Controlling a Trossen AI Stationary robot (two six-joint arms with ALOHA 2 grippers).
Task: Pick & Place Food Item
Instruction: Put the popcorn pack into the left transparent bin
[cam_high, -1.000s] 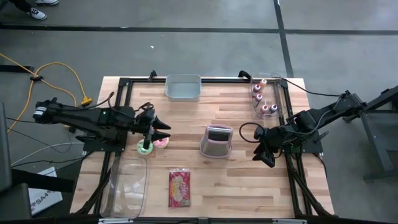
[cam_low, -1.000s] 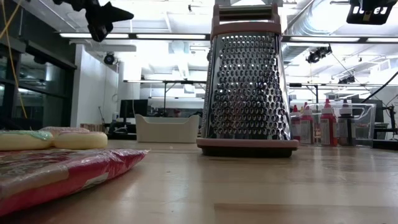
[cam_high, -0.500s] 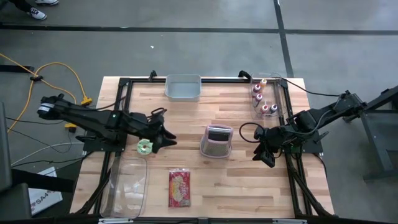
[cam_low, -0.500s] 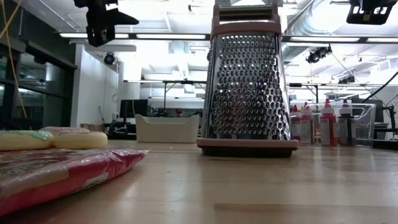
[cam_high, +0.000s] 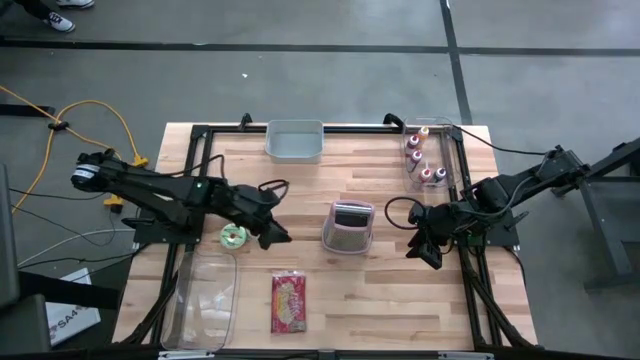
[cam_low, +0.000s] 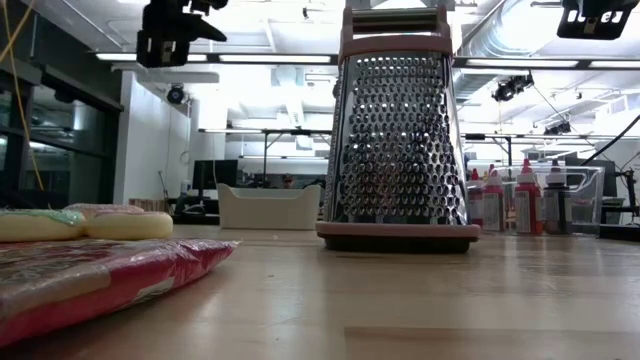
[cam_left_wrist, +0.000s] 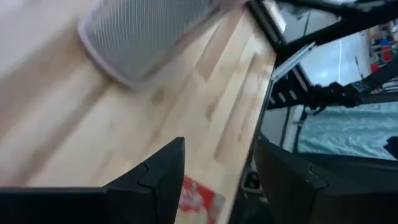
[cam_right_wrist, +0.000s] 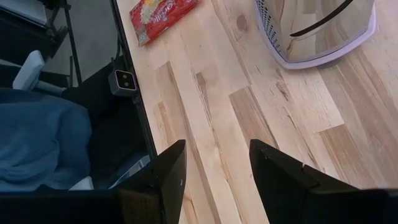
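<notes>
Wooden table (cam_high: 330, 300) fills the lower middle of the view from above, clear tray (cam_high: 205, 300) at its near left corner, grey bin (cam_high: 295, 141) at the far edge, grater (cam_high: 349, 227) standing mid-table. Red snack packet (cam_high: 288, 302) lies near, just right of the tray. Green-iced donut (cam_high: 234, 236) sits left of the grater, a second one mostly hidden under the left gripper. Left gripper (cam_high: 280, 234) hangs just right of the donut, fingers spread, holding nothing. Right gripper (cam_high: 430, 252) waits right of the grater, fingers parted, empty

grater (cam_high: 349, 227) mid-table, bare wood (cam_high: 380, 290) around
</notes>
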